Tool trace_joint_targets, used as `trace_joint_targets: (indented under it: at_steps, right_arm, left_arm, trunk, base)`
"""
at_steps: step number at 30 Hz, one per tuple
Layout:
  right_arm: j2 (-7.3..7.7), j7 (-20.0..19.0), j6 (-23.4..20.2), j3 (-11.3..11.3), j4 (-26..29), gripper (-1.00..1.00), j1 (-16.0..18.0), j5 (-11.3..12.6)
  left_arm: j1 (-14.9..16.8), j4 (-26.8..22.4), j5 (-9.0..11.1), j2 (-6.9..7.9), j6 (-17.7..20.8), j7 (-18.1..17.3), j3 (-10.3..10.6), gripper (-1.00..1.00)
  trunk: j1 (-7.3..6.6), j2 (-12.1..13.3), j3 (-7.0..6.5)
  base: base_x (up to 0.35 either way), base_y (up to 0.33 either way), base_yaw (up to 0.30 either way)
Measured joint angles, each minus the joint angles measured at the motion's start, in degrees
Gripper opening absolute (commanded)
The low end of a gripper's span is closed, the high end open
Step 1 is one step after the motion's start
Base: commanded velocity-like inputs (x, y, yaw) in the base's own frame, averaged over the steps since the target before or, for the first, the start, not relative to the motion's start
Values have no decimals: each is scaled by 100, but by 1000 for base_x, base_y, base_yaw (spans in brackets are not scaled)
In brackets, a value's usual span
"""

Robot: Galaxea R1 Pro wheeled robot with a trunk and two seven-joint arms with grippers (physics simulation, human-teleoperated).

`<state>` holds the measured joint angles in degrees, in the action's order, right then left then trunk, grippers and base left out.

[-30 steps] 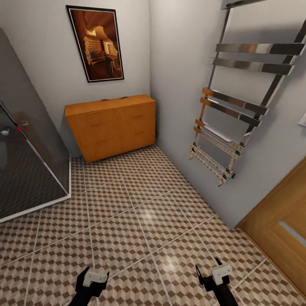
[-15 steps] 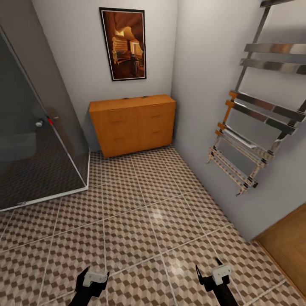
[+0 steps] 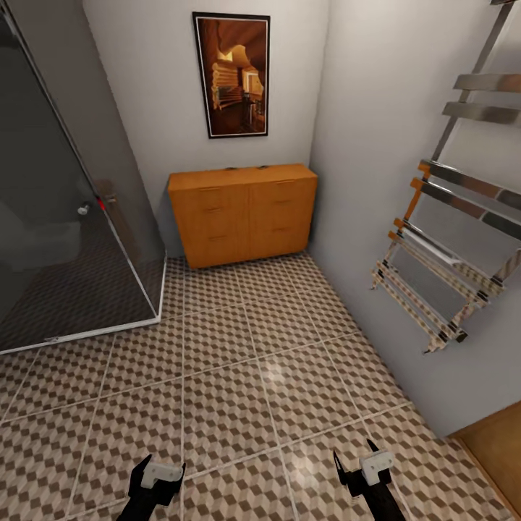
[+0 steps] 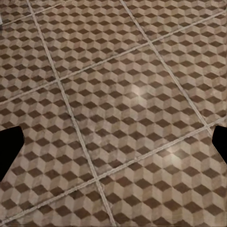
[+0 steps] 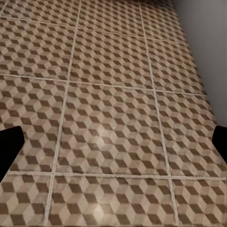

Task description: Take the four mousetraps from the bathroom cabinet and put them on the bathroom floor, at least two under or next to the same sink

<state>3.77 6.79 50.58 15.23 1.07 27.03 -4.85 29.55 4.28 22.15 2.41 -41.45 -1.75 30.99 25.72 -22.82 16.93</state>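
Bathroom: glass shower (image 3: 65,217), towel rail (image 3: 449,239)

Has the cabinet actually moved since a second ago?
No. The cabinet sits against the same wall corner, under the picture; both slid right together in the head view, so the camera turned.

The bathroom floor (image 3: 239,376) is laid in square tiles printed with a brown, beige and white cube pattern, with pale grout lines between them. The orange-brown cabinet (image 3: 242,213) stands on it against the far wall, in the corner. A glass shower enclosure (image 3: 65,239) stands on it just beside the cabinet.
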Motion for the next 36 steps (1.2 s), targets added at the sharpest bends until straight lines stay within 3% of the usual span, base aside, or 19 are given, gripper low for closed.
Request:
trace_joint_targets:
  at_steps: [12,36]
  right_arm:
    - [0,0,-2,3,1,100,0,0]
    - [-4,9,-3,2,0,100,0,0]
  left_arm:
    - [-1,1,0,0,-1,0,0,100]
    - [-1,1,0,0,-2,0,0,100]
  trunk:
    - [0,0,0]
    - [0,0,57]
  base:
    - [306,-115,2]
    - [331,-4,63]
